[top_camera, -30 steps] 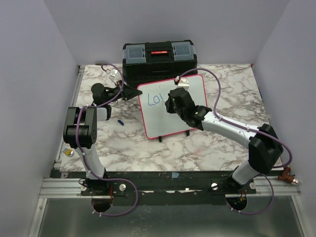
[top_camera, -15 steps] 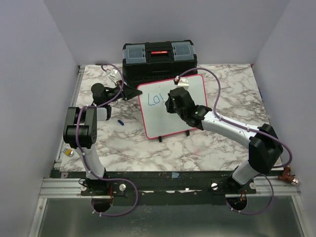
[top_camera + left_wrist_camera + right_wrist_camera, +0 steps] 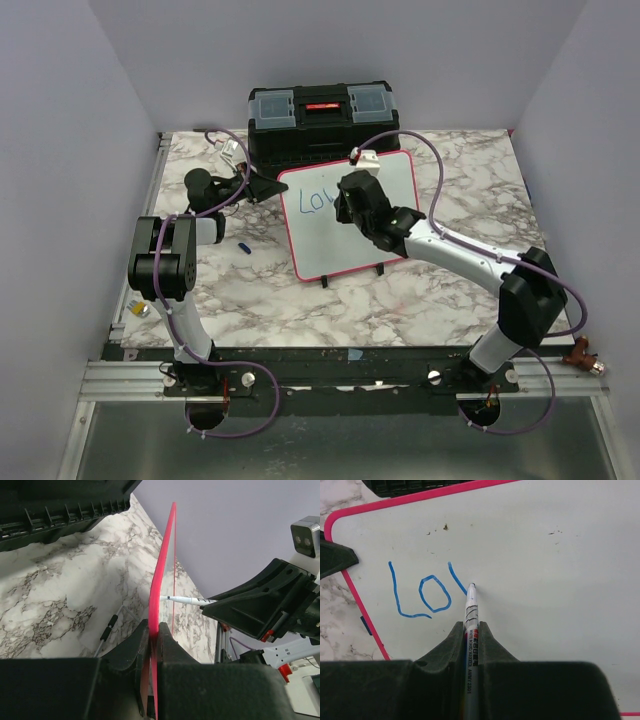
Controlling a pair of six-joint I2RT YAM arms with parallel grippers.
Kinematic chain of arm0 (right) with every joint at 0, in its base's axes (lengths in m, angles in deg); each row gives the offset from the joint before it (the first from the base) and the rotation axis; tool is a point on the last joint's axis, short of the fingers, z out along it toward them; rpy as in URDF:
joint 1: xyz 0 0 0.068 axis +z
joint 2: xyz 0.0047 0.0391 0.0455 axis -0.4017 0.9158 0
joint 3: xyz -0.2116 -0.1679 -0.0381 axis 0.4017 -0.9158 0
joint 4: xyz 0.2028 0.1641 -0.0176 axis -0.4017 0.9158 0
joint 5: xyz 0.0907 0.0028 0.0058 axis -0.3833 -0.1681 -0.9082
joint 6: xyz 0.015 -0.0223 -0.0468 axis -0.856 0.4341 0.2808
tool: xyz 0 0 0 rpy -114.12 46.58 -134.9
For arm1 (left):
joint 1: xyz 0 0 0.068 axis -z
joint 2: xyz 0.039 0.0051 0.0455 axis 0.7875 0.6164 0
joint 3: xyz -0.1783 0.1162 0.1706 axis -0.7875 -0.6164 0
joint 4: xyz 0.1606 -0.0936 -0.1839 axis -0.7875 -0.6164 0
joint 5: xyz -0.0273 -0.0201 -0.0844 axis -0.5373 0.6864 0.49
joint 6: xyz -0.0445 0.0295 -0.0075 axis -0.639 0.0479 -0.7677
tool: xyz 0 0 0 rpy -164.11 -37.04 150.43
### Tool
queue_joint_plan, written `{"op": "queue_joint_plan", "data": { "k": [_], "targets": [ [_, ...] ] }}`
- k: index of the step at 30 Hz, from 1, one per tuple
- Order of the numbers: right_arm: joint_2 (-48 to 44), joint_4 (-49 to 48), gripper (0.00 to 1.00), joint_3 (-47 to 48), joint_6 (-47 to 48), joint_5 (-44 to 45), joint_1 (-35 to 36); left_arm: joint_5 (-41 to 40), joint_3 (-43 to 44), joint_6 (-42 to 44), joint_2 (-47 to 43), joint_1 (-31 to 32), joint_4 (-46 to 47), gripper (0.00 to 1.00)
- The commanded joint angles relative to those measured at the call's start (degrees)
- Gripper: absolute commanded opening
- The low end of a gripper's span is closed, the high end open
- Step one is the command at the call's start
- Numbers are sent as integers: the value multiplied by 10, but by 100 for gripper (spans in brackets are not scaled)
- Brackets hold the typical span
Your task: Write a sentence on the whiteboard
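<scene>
The whiteboard (image 3: 325,240), white with a pink-red frame, stands tilted on black feet in front of the black toolbox. Blue marker writing (image 3: 420,592) on it reads "Lo" plus a slanted stroke; it also shows in the top view (image 3: 312,203). My right gripper (image 3: 471,630) is shut on a white whiteboard marker (image 3: 470,615) whose tip touches the board at the end of that stroke. My left gripper (image 3: 154,630) is shut on the board's pink left edge (image 3: 162,570), seen edge-on, with the marker (image 3: 187,600) beyond it.
A black toolbox (image 3: 322,122) stands behind the board. A small blue cap (image 3: 244,246) lies on the marble table left of the board. A small object (image 3: 141,309) sits at the left table edge. Purple cables loop around both arms.
My right gripper has moved slightly up and left along the board, adding a slanted blue stroke after "Lo". The left arm and the board have not moved.
</scene>
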Motion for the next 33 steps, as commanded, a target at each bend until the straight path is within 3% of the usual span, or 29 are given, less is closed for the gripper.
{"op": "queue_joint_plan", "data": {
  "k": [1, 19, 33],
  "targets": [
    [24, 22, 1, 25, 10, 33, 0, 22, -3, 27, -25, 0, 61, 0],
    [37, 43, 1, 105, 33, 70, -1, 22, -1, 25, -21, 0, 65, 0],
    [-65, -5, 1, 14, 4, 33, -1, 24, -1, 25, -24, 0, 63, 0]
  ]
}}
